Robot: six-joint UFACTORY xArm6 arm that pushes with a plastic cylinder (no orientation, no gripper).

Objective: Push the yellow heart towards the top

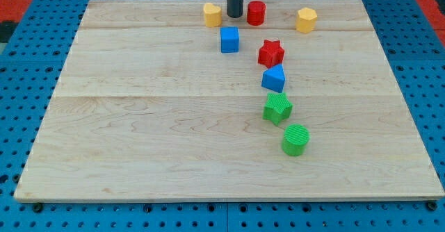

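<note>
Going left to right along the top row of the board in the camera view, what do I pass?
Yellow heart → my tip → red cylinder → yellow hexagon block. The tip stands between the heart and the cylinder.

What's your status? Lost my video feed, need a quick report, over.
My tip down near the view's top, between yellow heart and red cylinder. Heart already close to top edge. Blue cube just below; nothing above the heart.
</note>
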